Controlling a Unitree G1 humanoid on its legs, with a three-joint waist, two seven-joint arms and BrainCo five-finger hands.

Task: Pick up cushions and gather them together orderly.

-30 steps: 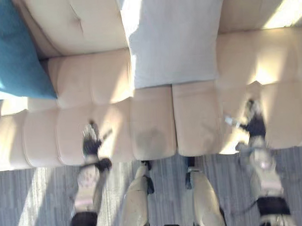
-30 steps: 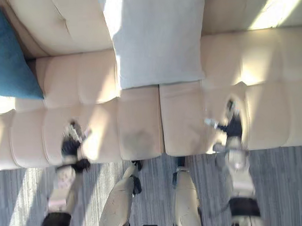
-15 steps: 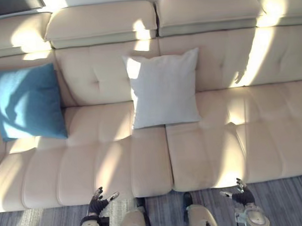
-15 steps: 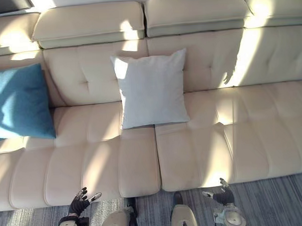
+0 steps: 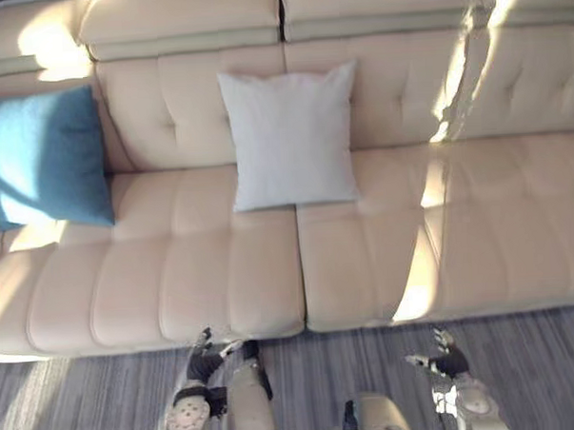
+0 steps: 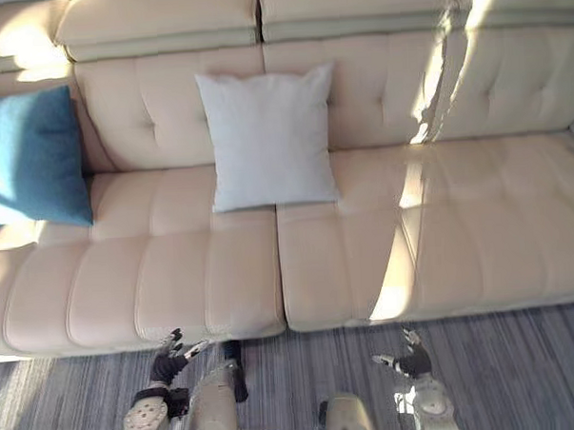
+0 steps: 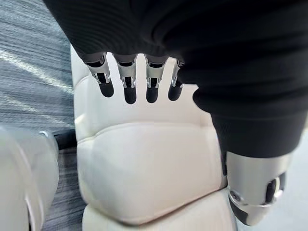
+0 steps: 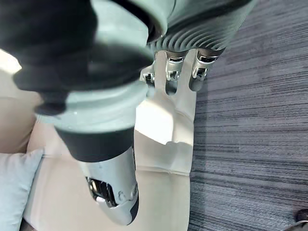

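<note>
A pale grey cushion (image 5: 288, 136) leans upright against the backrest near the middle of the cream sofa (image 5: 365, 259). A blue cushion (image 5: 44, 157) leans at the sofa's left end. My left hand (image 5: 206, 358) hangs low over the floor just in front of the seat edge, its fingers (image 7: 126, 79) straight and holding nothing. My right hand (image 5: 448, 362) is likewise low over the floor on the right, its fingers (image 8: 183, 67) relaxed and empty. Both hands are well short of either cushion.
Grey striped carpet (image 5: 370, 364) runs along the front of the sofa. The right half of the seat (image 5: 497, 225) is bare, with bright sun patches across it.
The view has pulled back and shifted, from close over the seat to showing the whole sofa. Both hands came off the seat and now hang lower, over the carpet.
</note>
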